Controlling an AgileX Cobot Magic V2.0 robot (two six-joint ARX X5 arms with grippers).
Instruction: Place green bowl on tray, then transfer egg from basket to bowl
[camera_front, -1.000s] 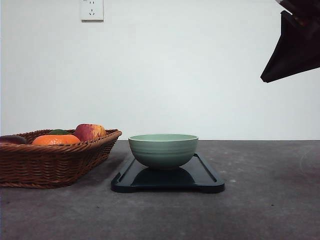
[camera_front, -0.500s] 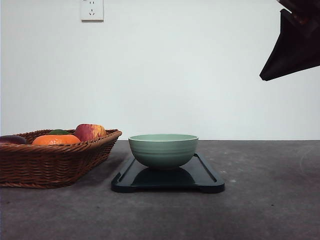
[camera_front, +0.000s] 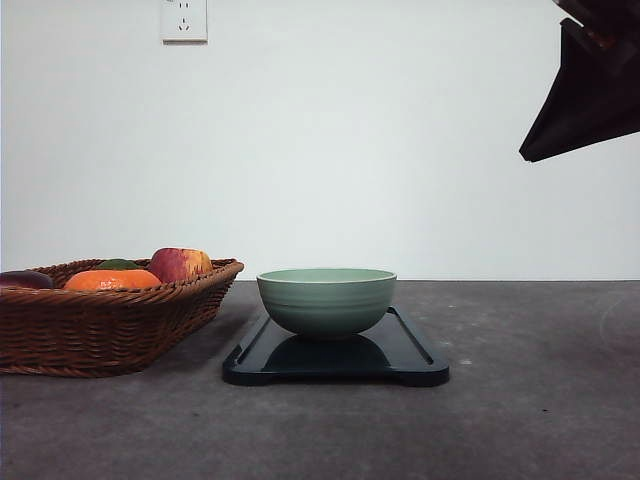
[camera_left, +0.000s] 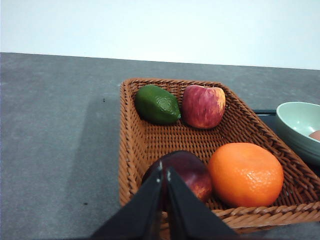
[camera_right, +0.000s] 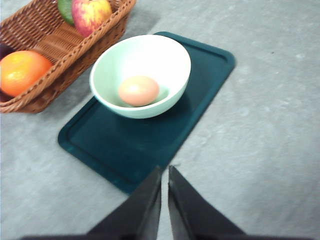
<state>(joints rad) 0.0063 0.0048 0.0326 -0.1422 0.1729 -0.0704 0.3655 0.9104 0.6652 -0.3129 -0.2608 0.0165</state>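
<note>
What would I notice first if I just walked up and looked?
Probably the green bowl sitting on the dark tray, with a brown egg inside it. Next, the wicker basket to the left, holding a bright orange, an apple and a green fruit.

A bare lab-like test setup: grey tabletop (camera_front: 540, 420), blank white wall (camera_front: 380, 150), one wall socket (camera_front: 184, 20).

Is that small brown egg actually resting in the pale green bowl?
Touching. The right wrist view shows the small brown egg lying on the pale green bowl's inner bottom.
</note>
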